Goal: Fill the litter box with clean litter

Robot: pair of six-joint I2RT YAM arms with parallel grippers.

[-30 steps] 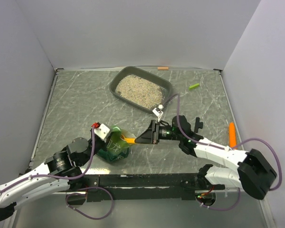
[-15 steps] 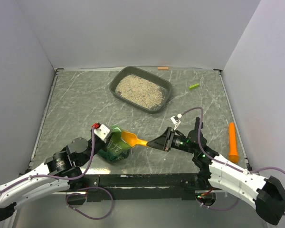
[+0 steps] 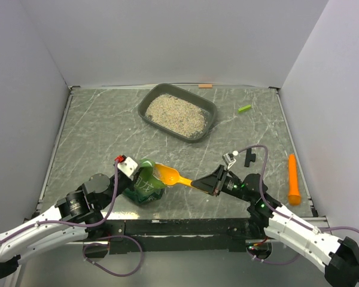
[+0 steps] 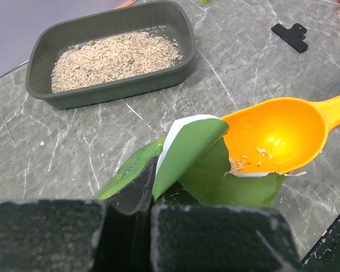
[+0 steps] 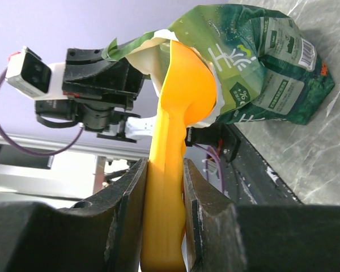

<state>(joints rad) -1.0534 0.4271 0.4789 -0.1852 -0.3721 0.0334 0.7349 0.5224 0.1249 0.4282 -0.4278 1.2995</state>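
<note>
Your left fingers (image 4: 149, 195) are pressed together on the torn top edge of the green bag (image 4: 188, 148), pinching the flap and lifting it so the mouth gapes towards your other arm. That grip looks like the reason the bag stands propped rather than slumped on the surface (image 4: 73, 147). Just ahead of those fingers the orange scoop (image 4: 272, 136) has its bowl at the bag's lip. The bowl holds some litter, gathered at its front end by the bag's mouth, and it is drawing back out of the bag, not going in for a load. Your right fingers (image 5: 165, 175) clamp the scoop's handle from both sides, the bowl pointing straight away from them into the opening. A black clip (image 4: 289, 37) lies just beyond your right fingers, off the line from bag to box. Well beyond both pairs of fingers sits the litter box (image 4: 119, 95), apart from the bag, with the clean litter (image 4: 113, 56) spread as a shallow layer over its floor and the walls showing above it
</note>
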